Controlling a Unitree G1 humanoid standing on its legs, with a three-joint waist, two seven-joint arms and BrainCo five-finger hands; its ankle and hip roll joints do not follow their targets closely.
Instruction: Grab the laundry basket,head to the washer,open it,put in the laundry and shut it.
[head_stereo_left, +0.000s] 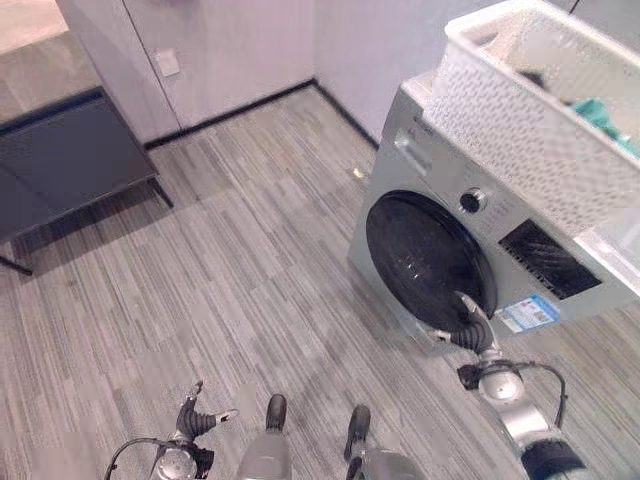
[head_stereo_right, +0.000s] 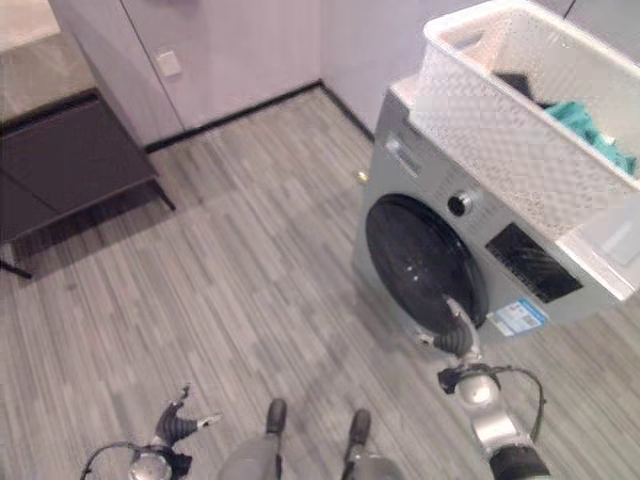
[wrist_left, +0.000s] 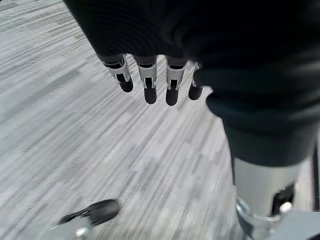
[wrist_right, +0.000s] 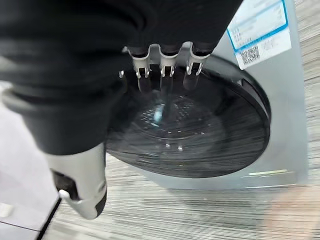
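A silver front-loading washer (head_stereo_left: 395, 205) stands at the right with its round dark door (head_stereo_left: 425, 255) shut. On top of it rests a white perforated laundry basket (head_stereo_left: 520, 120) holding teal and dark laundry (head_stereo_left: 605, 118). My right hand (head_stereo_left: 472, 330) reaches up to the door's lower right rim. In the right wrist view its fingers (wrist_right: 165, 65) are straight, with their tips against the dark glass (wrist_right: 200, 130). Low at the left, my left hand (head_stereo_left: 195, 420) hangs over the floor, its fingers (wrist_left: 150, 80) relaxed and holding nothing.
A dark low table (head_stereo_left: 60, 165) stands at the back left near a grey wall with a white socket plate (head_stereo_left: 168, 63). The washer front carries a knob (head_stereo_left: 472, 200), a dark panel (head_stereo_left: 548, 260) and a blue-edged label (head_stereo_left: 530, 312). Striped grey floor (head_stereo_left: 230, 280) lies open before the washer.
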